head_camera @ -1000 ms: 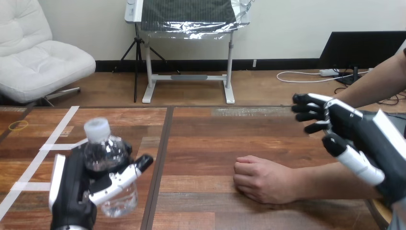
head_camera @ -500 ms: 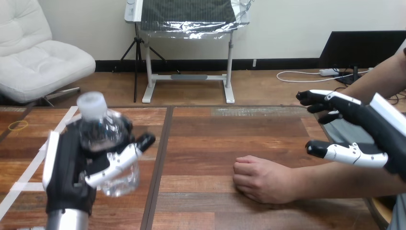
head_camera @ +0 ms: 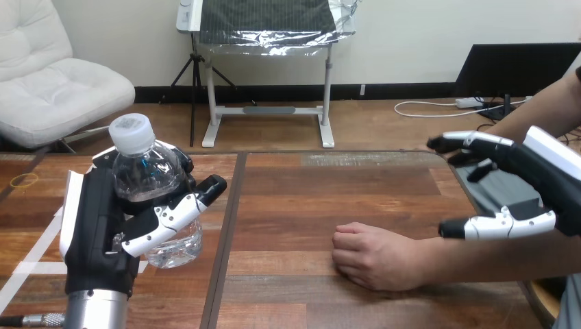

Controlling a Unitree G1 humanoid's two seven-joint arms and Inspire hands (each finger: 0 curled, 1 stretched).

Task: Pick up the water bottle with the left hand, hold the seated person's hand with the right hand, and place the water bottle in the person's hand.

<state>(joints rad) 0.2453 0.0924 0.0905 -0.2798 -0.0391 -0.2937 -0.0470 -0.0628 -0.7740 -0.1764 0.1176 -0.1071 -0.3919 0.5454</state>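
Head view: the wooden table (head_camera: 329,185) is made of dark reddish planks, and a darker seam (head_camera: 229,219) runs from its far edge toward the near edge, left of centre. Strips of white tape (head_camera: 42,241) lie across the boards on the left. A small yellow ring (head_camera: 26,179) lies flat near the far left corner.

The left hand (head_camera: 92,233) is raised at the left of the table, its white shell showing as a thin strip along its left edge. Its fingers and thumb are curled round the clear water bottle (head_camera: 147,179), which stands roughly upright in that grasp with its white cap (head_camera: 131,131) uppermost. The bottle's base sits over the boards just left of the seam; I cannot tell whether it touches the wood.

The person's hand (head_camera: 373,259) rests on the table right of centre, loosely closed, knuckles toward the seam, well apart from the bottle. The forearm (head_camera: 493,257) reaches in from the right edge.

The right hand (head_camera: 541,175) hangs over that forearm with its fingers straight and spread and the thumb stretched out low, clasping nothing. Whether the thumb touches the forearm cannot be told.
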